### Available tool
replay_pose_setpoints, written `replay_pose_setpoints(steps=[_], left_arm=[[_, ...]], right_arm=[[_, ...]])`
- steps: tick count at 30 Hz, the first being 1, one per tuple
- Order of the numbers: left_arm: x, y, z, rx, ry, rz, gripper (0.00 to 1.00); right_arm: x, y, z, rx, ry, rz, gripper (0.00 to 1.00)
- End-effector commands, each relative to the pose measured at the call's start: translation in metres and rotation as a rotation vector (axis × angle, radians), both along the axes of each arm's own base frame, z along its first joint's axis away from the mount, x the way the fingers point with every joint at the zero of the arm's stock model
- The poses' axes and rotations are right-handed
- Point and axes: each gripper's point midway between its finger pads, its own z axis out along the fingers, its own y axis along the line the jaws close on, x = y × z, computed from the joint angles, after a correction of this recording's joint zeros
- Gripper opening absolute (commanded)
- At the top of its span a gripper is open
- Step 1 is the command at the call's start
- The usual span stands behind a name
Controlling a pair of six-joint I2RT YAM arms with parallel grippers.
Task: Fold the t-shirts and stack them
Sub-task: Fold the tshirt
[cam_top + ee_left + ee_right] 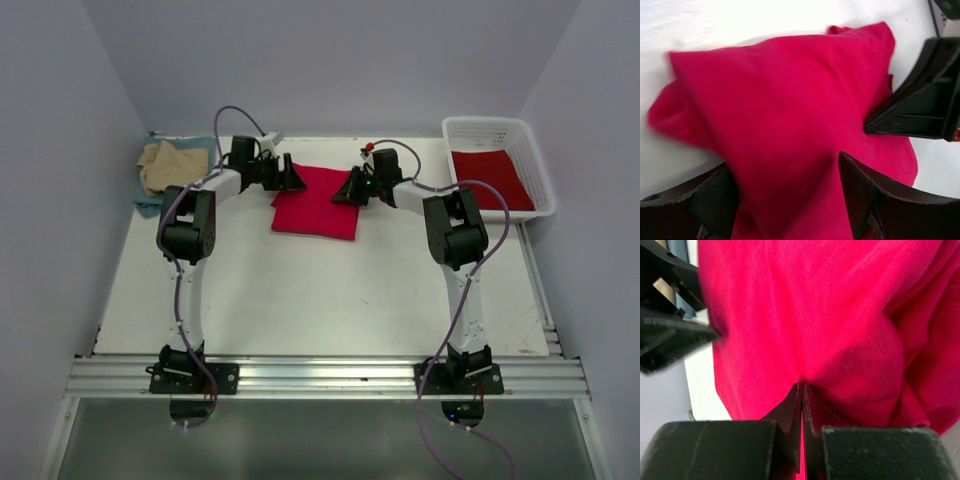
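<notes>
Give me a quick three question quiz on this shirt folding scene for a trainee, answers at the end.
1. True or false: the white plastic lattice basket is empty.
2. Which tool is clamped on the central folded red cloth t-shirt? A) left B) right C) both
3. Fill in: the tan cloth shirt lies on a blue-grey cloth shirt at the white table's far ___ corner.
Key: 1 false, another red garment lies in it. 2 B: the right tool pinches it, the left tool stands open. 3 left.
</notes>
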Motion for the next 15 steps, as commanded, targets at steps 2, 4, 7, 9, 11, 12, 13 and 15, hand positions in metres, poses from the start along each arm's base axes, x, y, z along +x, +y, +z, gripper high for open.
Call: replay_pose_setpoints(steps=[2, 4, 7, 9, 11, 12, 13, 15], left_arm=[[-0.048, -0.032, -0.053, 0.004, 0.141, -0.09, 0.78], [-0.051, -0.034, -0.053, -0.014, 0.135, -0.095, 0.78], [-0.059, -0.039, -0.053, -0.036, 0.145, -0.097, 0.79], [-0.063, -0.044, -0.05, -0.064, 0.142, -0.102, 0.79], [-0.07, -0.049, -0.05, -0.106, 0.151, -0.112, 0.75], [-0.071, -0.049, -0.049, -0.119, 0.154, -0.115, 0.72], [-0.072, -0.052, -0.047, -0.136, 0.146, -0.127, 0.66], [-0.074, -0.053, -0.048, -0.157, 0.162, -0.123, 0.3]], right_arm=[[-0.007, 0.002, -0.002, 0.002, 0.003, 0.028, 0.0], [-0.007, 0.002, -0.003, 0.003, 0.008, 0.029, 0.0], [-0.007, 0.001, -0.005, 0.001, 0.012, 0.026, 0.0], [-0.007, 0.002, -0.006, -0.001, 0.013, 0.026, 0.0], [-0.007, 0.002, -0.005, 0.0, 0.01, 0.027, 0.0], [-0.007, 0.002, -0.006, 0.002, 0.014, 0.026, 0.0], [-0.007, 0.002, -0.007, 0.001, 0.014, 0.025, 0.0], [-0.007, 0.002, -0.007, 0.002, 0.014, 0.026, 0.0]])
